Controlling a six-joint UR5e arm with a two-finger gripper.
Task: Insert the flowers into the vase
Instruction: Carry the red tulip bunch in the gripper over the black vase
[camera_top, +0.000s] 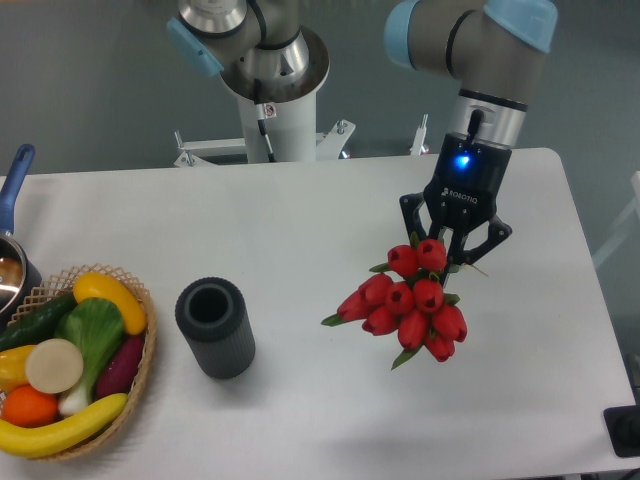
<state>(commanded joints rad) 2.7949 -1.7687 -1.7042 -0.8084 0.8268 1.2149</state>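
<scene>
The flowers (410, 303), a bunch of red tulip buds with green leaves, hang tilted at the right of the table, buds toward the camera. My gripper (455, 250) is right behind them, its fingers closed around the stem end, which is hidden by the buds. The bunch looks lifted high off the table. The vase (214, 326), a short dark grey cylinder with a round hole at its top, stands upright at the left centre, well to the left of the flowers and apart from them.
A wicker basket (140, 362) with fruit and vegetables sits at the front left corner. A metal pot with a blue handle (14, 190) is at the left edge. The arm's base (270, 90) stands behind the table.
</scene>
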